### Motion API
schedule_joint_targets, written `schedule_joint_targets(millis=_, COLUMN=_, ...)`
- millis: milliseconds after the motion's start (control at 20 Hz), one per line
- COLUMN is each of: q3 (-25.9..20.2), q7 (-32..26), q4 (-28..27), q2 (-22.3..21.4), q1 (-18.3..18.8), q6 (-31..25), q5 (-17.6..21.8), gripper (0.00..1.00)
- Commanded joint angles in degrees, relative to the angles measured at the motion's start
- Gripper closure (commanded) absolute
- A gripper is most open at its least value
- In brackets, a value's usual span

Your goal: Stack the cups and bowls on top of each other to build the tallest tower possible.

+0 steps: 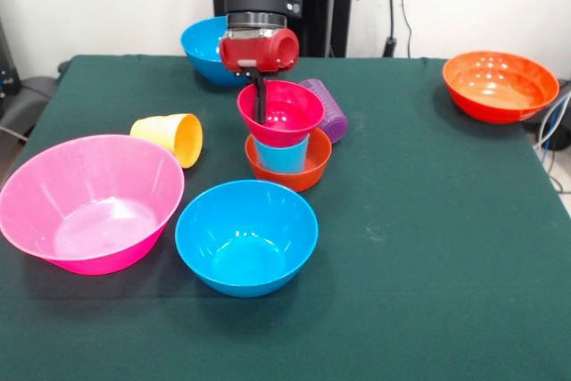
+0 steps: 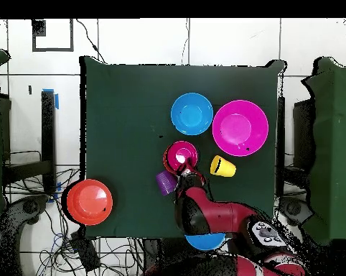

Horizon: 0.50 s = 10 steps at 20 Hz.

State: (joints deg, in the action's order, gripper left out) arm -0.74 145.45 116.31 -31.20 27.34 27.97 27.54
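One green-clothed table [image 1: 428,247] before white walls; pincer [image 1: 260,103] gripping magenta bowl [image 1: 287,111] rim.

Arm [image 2: 219,215] hides far blue bowl [image 2: 204,242]; purple cup [image 1: 326,109] half hidden.

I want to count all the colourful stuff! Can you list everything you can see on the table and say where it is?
tower: one; orange-red bowl at base, light blue cup in it, magenta bowl on top; table middle.
pink bowl: one, big, front-view near left.
blue bowls: two; one near the middle, one at the far edge behind the arm.
orange bowl: one, wide, far right corner.
yellow cup: one, on its side, left of tower.
purple cup: one, on its side, right behind tower.
table: one, dark green.
gripper: one, red and black, finger inside magenta bowl's rim.
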Motion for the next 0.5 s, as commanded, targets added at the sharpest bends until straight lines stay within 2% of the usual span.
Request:
schedule_joint_targets(millis=50, q3=-4.2, q7=6.0, q4=-4.4, q2=1.2, q1=-4.9, q6=-1.7, q5=-5.7, gripper=1.00)
schedule_joint_targets(millis=200, q3=-3.8, q7=6.4, q4=-4.1, q2=1.1, q1=-6.4, q6=-1.5, q5=-7.8, gripper=1.00)
schedule_joint_targets(millis=500, q3=-6.6, q7=6.3, q4=-4.9, q2=2.1, q1=-3.8, q6=-1.6, q5=-5.2, gripper=1.00)
